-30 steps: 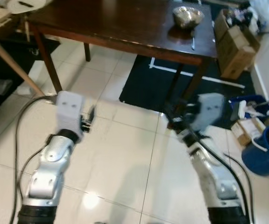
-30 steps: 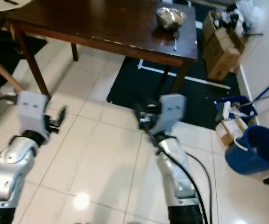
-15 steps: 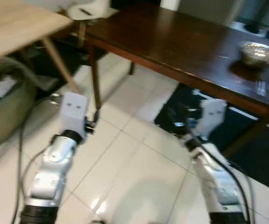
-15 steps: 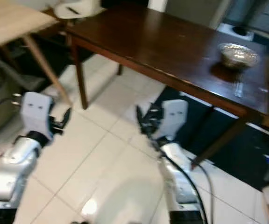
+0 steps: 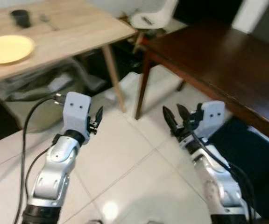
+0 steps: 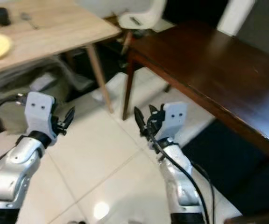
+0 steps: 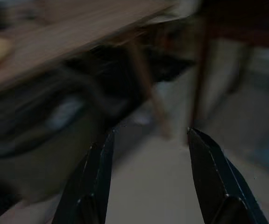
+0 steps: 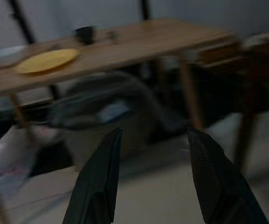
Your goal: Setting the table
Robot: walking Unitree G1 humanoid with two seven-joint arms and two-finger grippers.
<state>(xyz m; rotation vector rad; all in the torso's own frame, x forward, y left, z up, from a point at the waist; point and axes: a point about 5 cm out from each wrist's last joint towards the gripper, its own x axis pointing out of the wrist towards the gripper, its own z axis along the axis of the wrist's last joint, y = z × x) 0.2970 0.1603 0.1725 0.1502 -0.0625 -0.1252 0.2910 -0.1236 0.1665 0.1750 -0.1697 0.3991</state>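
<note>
Yellow plate (image 5: 7,48) on light table (image 5: 74,32); dark cup (image 8: 84,34) beyond.

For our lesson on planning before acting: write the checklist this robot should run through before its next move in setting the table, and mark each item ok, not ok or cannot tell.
1. Left hand free to pick up: ok, fingers open, nothing held.
2. Right hand free: ok, open and empty.
3. Tableware located: ok, yellow plate and dark cup sit on the light wooden table.
4. Within reach of the plate: not ok, both hands hang over the floor, short of the table.
5. Cutlery identified: cannot tell, small items beside the cup are blurred.
6. Dark table has room: ok on the part in view.
</note>
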